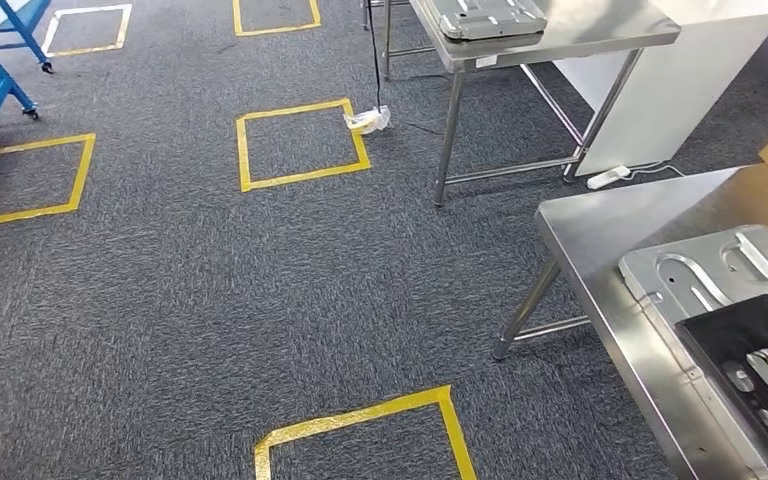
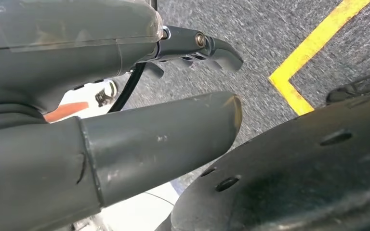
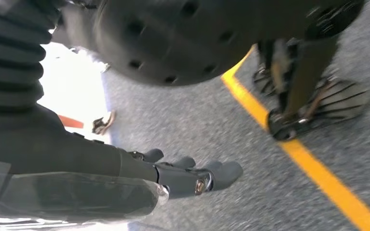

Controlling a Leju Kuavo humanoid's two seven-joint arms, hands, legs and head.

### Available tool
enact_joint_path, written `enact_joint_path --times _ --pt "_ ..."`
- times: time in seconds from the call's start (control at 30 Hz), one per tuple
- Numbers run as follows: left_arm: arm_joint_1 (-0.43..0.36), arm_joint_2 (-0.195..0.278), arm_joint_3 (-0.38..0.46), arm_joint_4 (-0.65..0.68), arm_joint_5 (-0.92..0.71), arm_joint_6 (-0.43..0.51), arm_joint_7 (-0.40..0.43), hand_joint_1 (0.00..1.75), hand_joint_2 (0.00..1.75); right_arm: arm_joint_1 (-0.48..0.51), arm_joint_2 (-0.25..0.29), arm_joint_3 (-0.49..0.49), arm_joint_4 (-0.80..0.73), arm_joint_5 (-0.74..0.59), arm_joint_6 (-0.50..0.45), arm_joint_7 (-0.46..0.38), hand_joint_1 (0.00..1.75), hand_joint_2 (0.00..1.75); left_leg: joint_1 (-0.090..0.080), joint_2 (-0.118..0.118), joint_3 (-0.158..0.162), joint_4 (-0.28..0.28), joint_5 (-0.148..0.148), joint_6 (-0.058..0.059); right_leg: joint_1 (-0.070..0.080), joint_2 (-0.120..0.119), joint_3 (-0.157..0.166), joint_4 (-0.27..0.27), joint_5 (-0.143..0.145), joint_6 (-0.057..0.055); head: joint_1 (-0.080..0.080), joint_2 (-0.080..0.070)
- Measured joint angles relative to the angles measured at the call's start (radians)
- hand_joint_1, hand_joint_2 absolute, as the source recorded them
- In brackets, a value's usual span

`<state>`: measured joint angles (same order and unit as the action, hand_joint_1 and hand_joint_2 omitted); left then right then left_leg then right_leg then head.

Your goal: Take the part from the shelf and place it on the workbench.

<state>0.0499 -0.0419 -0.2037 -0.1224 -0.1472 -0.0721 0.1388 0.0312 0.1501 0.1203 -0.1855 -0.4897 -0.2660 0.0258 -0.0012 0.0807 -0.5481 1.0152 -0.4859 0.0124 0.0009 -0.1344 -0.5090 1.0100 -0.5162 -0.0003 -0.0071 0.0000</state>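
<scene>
Left hand (image 2: 139,120) and right hand (image 3: 125,178) hang empty, fingers apart. Shelf unseen; turn away from workbench (image 1: 600,225) first, arms kept low.

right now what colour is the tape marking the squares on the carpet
Yellow: the tape squares on the dark grey carpet show best in the head view.

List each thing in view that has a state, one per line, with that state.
left hand: holds nothing, fingers apart, hangs over the carpet.
right hand: holds nothing, fingers extended, hangs over the carpet.
near workbench: bears a metal part.
metal part: lies flat on the near workbench, a black tray on top of it.
far table: bears a grey metal plate, lying flat.
</scene>
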Motion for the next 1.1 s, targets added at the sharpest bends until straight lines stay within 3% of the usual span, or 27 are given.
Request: enact_joint_path --times 0.03,0.07,0.13,0.2,0.23,0.27,0.3,0.37,0.4,0.47,0.5,0.57,0.63,0.7,0.77,0.8,0.83,0.9,0.97,1.0,1.07,1.1 --pt "0.002 -0.002 -0.002 0.001 0.000 0.000 0.000 0.00 0.00 -0.004 0.001 -0.008 0.002 0.006 0.003 -0.014 0.00 1.75 0.000 -0.015 -0.001 -0.003 0.003 0.006 -0.001 -0.010 0.003 -0.001 -0.001 0.006 0.000 0.000" --pt "0.003 -0.004 -0.003 0.001 0.000 0.000 0.001 0.00 0.00 -0.008 0.001 -0.011 0.003 0.015 0.008 -0.030 0.00 1.75 0.001 -0.027 0.001 -0.008 0.006 0.011 -0.003 -0.006 0.006 0.002 -0.007 0.012 0.000 0.000" --pt "0.000 -0.008 -0.009 0.002 -0.004 0.001 -0.001 0.00 0.87 -0.008 0.000 -0.013 0.007 0.040 0.032 -0.068 0.00 1.75 0.006 -0.053 0.004 -0.017 0.015 0.025 -0.009 0.049 -0.013 0.054 -0.047 0.023 0.002 0.000" --pt "-0.002 -0.009 -0.019 0.002 -0.010 0.006 -0.006 0.00 1.75 -0.002 -0.004 -0.011 0.013 0.063 0.064 -0.102 0.00 1.75 0.005 -0.077 0.001 -0.018 0.020 0.033 -0.014 0.115 -0.071 0.176 -0.112 0.027 0.003 0.000" --pt "-0.002 -0.010 -0.023 0.002 -0.013 0.010 -0.008 0.00 1.75 -0.001 -0.006 -0.008 0.016 0.070 0.076 -0.114 0.00 1.75 0.004 -0.092 -0.001 -0.018 0.020 0.035 -0.014 0.126 -0.102 0.236 -0.135 0.028 0.003 0.000" --pt "-0.002 -0.011 -0.028 0.002 -0.014 0.013 -0.010 0.00 1.75 0.000 -0.008 -0.006 0.019 0.075 0.084 -0.121 0.00 1.75 0.003 -0.108 -0.001 -0.017 0.021 0.036 -0.014 0.130 -0.122 0.270 -0.137 0.029 0.003 0.000" --pt "-0.001 -0.012 -0.032 0.003 -0.015 0.016 -0.011 0.00 1.75 0.000 -0.009 -0.004 0.021 0.078 0.089 -0.126 0.00 1.75 0.003 -0.124 -0.001 -0.016 0.021 0.036 -0.014 0.133 -0.125 0.268 -0.120 0.028 0.003 0.000" --pt "-0.001 -0.014 -0.039 0.003 -0.016 0.018 -0.012 0.00 1.75 0.000 -0.010 -0.001 0.024 0.079 0.092 -0.132 0.00 1.75 0.003 -0.158 0.001 -0.011 0.019 0.034 -0.015 0.153 -0.082 0.159 -0.042 0.023 0.003 0.000" --pt "-0.001 -0.015 -0.041 0.003 -0.017 0.018 -0.013 0.00 1.75 0.000 -0.010 0.000 0.026 0.080 0.093 -0.133 0.00 1.75 0.003 -0.171 -0.001 -0.007 0.018 0.031 -0.017 0.183 -0.056 0.095 -0.013 0.020 0.003 0.000" --pt "-0.002 -0.016 -0.044 0.003 -0.017 0.018 -0.014 0.00 1.75 0.000 -0.011 0.002 0.029 0.080 0.093 -0.132 0.00 1.75 0.005 -0.196 -0.009 -0.002 0.017 0.021 -0.018 0.231 -0.028 0.020 0.011 0.016 0.003 0.000" --pt "-0.002 -0.017 -0.045 0.004 -0.017 0.020 -0.015 0.00 1.75 -0.001 -0.012 0.002 0.030 0.081 0.093 -0.130 0.00 1.75 0.007 -0.208 -0.014 -0.001 0.019 0.014 -0.016 0.238 -0.026 0.016 0.008 0.013 0.002 0.000" --pt "0.001 -0.018 -0.048 0.006 -0.019 0.025 -0.016 0.00 1.75 -0.003 -0.012 0.006 0.031 0.086 0.089 -0.118 0.00 1.75 0.010 -0.226 -0.020 -0.003 0.022 0.001 -0.016 0.212 -0.022 0.007 0.012 0.003 0.002 0.000" --pt "0.002 -0.019 -0.051 0.007 -0.020 0.031 -0.018 0.00 1.75 -0.002 -0.013 0.009 0.032 0.091 0.085 -0.102 0.00 1.75 0.007 -0.184 -0.036 0.032 -0.003 -0.007 -0.019 0.181 -0.014 -0.006 0.018 -0.011 0.001 0.000" --pt "-0.001 -0.019 -0.054 0.008 -0.020 0.035 -0.021 0.00 1.75 0.001 -0.015 0.013 0.035 0.095 0.086 -0.090 0.00 1.75 0.006 -0.117 -0.089 0.144 -0.068 -0.012 -0.016 0.147 -0.011 -0.012 0.019 -0.020 -0.001 0.000" --pt "-0.002 -0.018 -0.058 0.008 -0.018 0.038 -0.027 0.00 1.75 0.002 -0.018 0.019 0.036 0.101 0.092 -0.086 0.00 1.75 0.010 -0.094 -0.144 0.257 -0.112 -0.018 -0.012 0.112 -0.011 -0.012 0.016 -0.022 -0.002 0.000" --pt "-0.001 -0.018 -0.060 0.009 -0.016 0.040 -0.031 0.00 1.75 0.003 -0.020 0.024 0.037 0.105 0.096 -0.086 0.00 1.75 0.011 -0.090 -0.149 0.269 -0.107 -0.020 -0.011 0.095 -0.010 -0.011 0.013 -0.022 -0.002 0.000" --pt "-0.001 -0.018 -0.062 0.010 -0.013 0.041 -0.033 0.00 1.75 0.002 -0.022 0.028 0.037 0.109 0.101 -0.088 0.00 1.75 0.012 -0.085 -0.133 0.241 -0.084 -0.021 -0.011 0.080 -0.008 -0.011 0.011 -0.021 -0.002 0.000" --pt "0.001 -0.018 -0.063 0.013 -0.009 0.043 -0.036 0.00 1.75 0.001 -0.025 0.036 0.037 0.113 0.106 -0.090 0.00 1.75 0.011 -0.052 -0.058 0.107 -0.025 -0.017 -0.008 0.053 -0.001 -0.010 0.004 -0.015 -0.002 0.000" --pt "0.001 -0.018 -0.064 0.014 -0.008 0.044 -0.037 0.00 1.75 0.000 -0.026 0.041 0.037 0.113 0.109 -0.091 0.00 1.75 0.005 -0.023 -0.005 0.011 0.004 -0.006 -0.004 0.032 0.007 -0.007 -0.004 -0.005 -0.001 0.000" --pt "0.002 -0.018 -0.064 0.015 -0.008 0.045 -0.038 0.00 1.75 -0.001 -0.027 0.044 0.037 0.113 0.110 -0.092 0.00 1.75 0.001 -0.019 0.000 -0.003 0.003 -0.001 -0.002 0.023 0.009 -0.007 -0.006 0.000 0.000 0.000" --pt "0.006 -0.018 -0.065 0.018 -0.008 0.045 -0.038 0.00 1.75 -0.006 -0.028 0.048 0.037 0.113 0.111 -0.093 0.00 1.75 0.001 -0.040 -0.002 -0.006 0.007 0.012 -0.004 0.010 0.013 -0.007 -0.009 0.010 -0.001 0.000" --pt "0.008 -0.018 -0.066 0.020 -0.007 0.045 -0.039 0.00 1.75 -0.009 -0.029 0.049 0.037 0.114 0.112 -0.094 0.00 1.75 0.003 -0.050 -0.001 -0.011 0.010 0.018 -0.006 0.023 0.014 -0.001 -0.016 0.015 0.000 0.000"
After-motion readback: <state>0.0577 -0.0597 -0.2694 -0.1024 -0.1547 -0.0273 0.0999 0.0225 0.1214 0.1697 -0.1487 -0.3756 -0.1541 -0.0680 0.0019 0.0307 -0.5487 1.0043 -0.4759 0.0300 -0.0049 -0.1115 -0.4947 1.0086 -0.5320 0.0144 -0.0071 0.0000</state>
